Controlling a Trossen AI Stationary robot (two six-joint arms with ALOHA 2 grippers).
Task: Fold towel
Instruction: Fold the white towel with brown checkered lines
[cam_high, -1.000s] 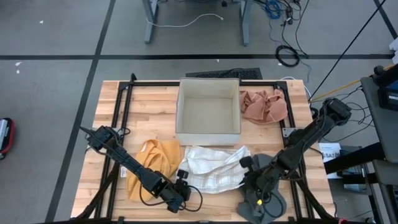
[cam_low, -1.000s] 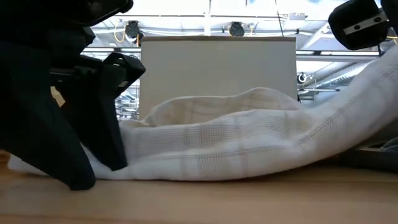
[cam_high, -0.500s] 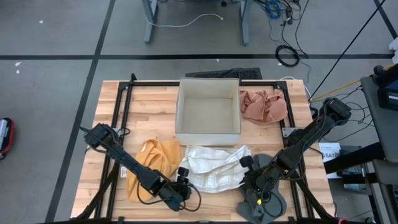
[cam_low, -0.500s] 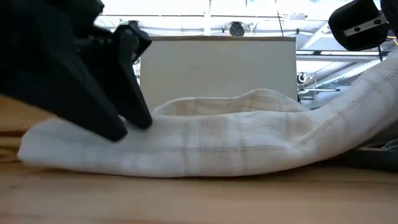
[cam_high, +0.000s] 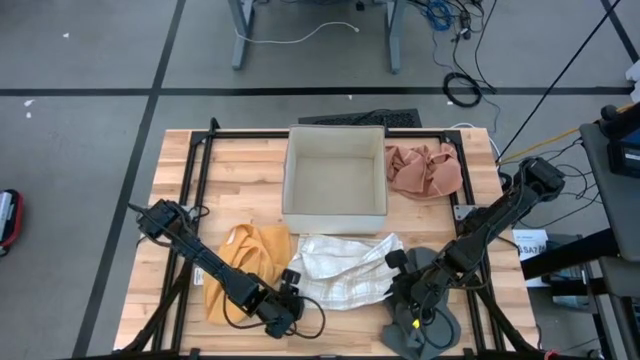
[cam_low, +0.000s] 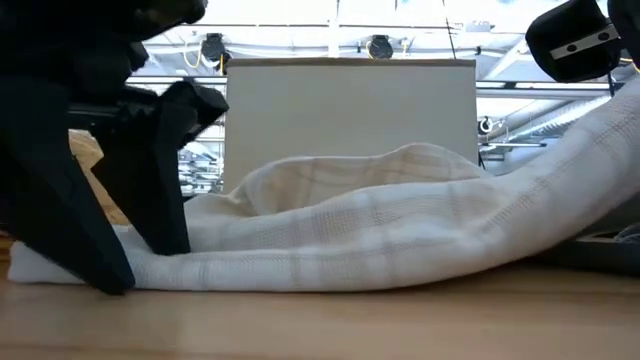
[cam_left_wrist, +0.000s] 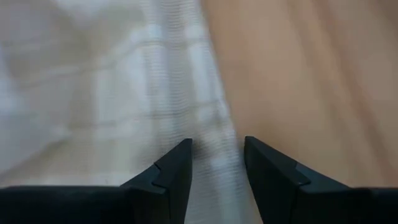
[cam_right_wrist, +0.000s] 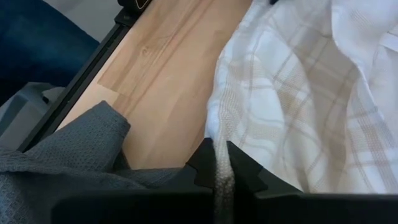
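The white towel (cam_high: 340, 270) lies in a soft heap on the worktop (cam_high: 250, 180), in front of the box (cam_high: 335, 175); it is still crumpled, so I think the folding has hardly begun. The right hand (cam_right_wrist: 222, 163) is pressed together and pinches one edge of the towel between its fingers; the cloth runs straight out from that hand and rises toward it in the low view, so this hand seems to be holding its end up and steady. A gray cloth (cam_right_wrist: 74, 155) lies just beside that hand, under the arm; it is not part of the grip.

The left hand (cam_left_wrist: 216, 163) is spread, with its two fingers (cam_left_wrist: 171, 171) down on either side of the towel's other edge; the hem runs between the fingers, with bare wood just beside it. Nothing is pinched there yet. I think it is placed like that so it can close on the hem and lift that end too; then both ends could be pulled apart to make the towel flat.

A yellow cloth (cam_high: 245, 265) lies close by the left arm, touching the towel's side; the left hand must take only the white hem. A pink cloth (cam_high: 425, 170) sits well apart, beside the box.
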